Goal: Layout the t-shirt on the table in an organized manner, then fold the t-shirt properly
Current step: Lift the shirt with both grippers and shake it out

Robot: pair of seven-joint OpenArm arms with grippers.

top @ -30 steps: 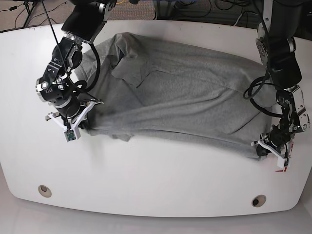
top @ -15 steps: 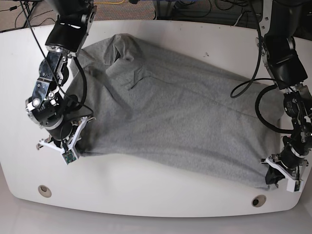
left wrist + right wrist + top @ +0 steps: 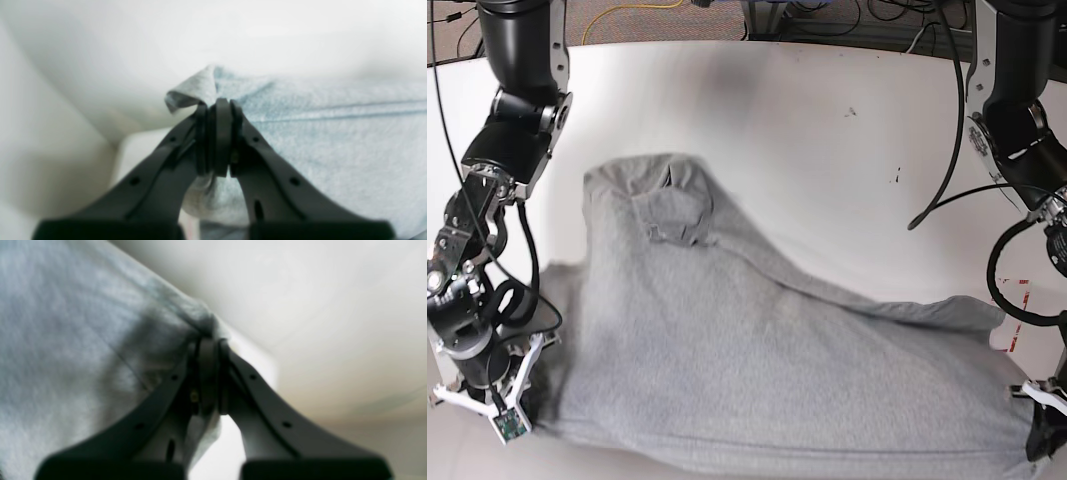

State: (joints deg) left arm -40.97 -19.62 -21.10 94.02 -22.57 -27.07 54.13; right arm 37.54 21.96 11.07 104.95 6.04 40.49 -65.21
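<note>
Moving toward six o'clock, both clamped grippers, left gripper (image 3: 217, 140) and right gripper (image 3: 208, 380), have lifted the t-shirt's hem up off the table (image 3: 827, 130) for layout.

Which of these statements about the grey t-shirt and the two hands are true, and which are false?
1. The left hand is shut on the t-shirt. True.
2. The right hand is open and holds nothing. False: it is shut on the cloth's edge.
3. The t-shirt is folded into a neat square. False: it is spread and wrinkled.
4. The t-shirt rests on the white table. False: the two hands hold its edge up above the table.
</note>
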